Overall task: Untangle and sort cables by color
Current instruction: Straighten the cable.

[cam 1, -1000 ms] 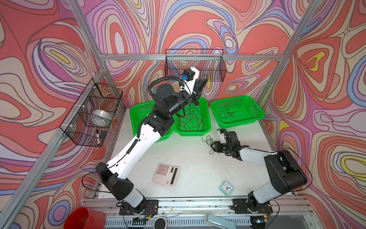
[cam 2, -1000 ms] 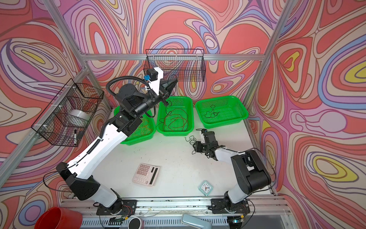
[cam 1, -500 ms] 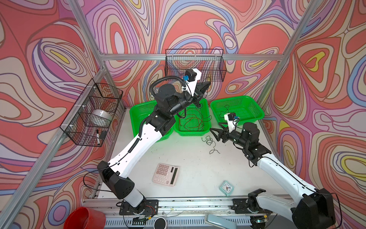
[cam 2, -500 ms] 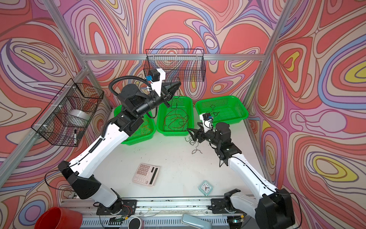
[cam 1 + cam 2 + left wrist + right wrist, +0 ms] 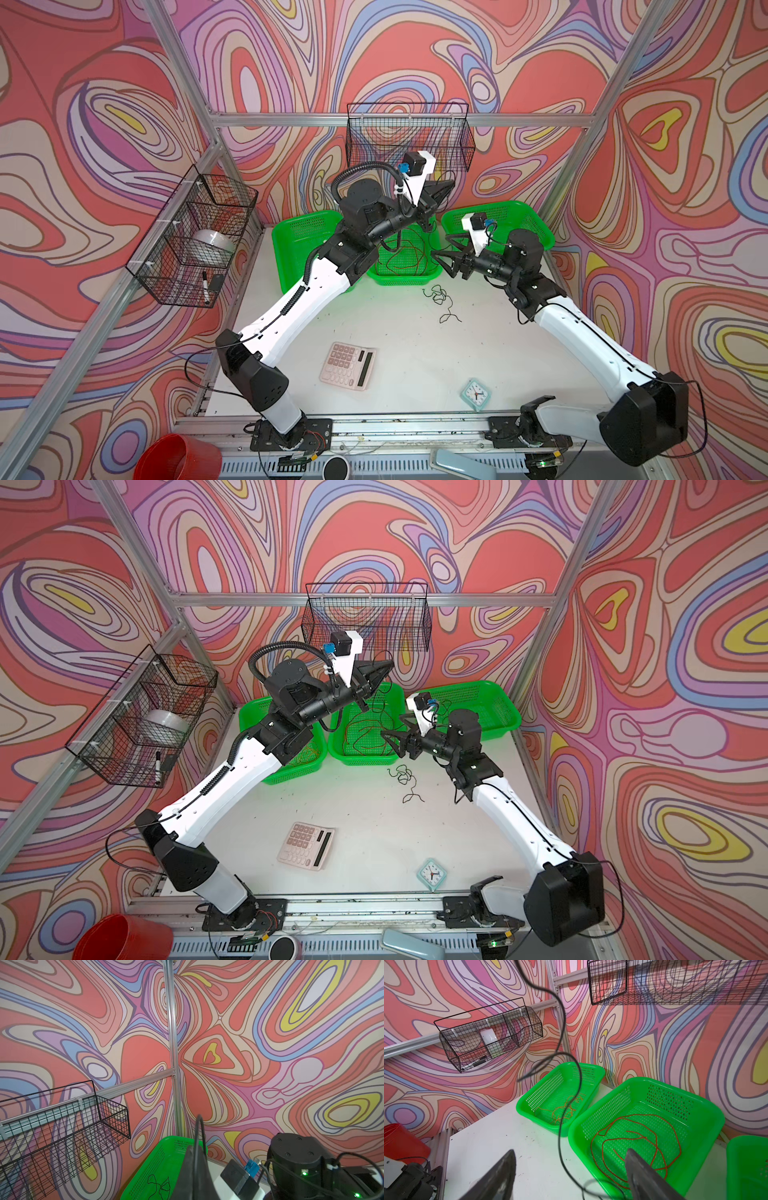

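While I am pinching the thin black looping cable (image 5: 564, 1022) high in my left gripper (image 5: 388, 665) — lifting it clear of the green perforated plastic basket (image 5: 654, 1082) — my right gripper (image 5: 571, 1151) is standing wide open at its dangling strand.

Swirl-patterned walls (image 5: 124, 83); white table (image 5: 415, 353)

A robotics lab cell: aluminium frame (image 5: 291, 119) around swirl-printed walls (image 5: 415, 50).
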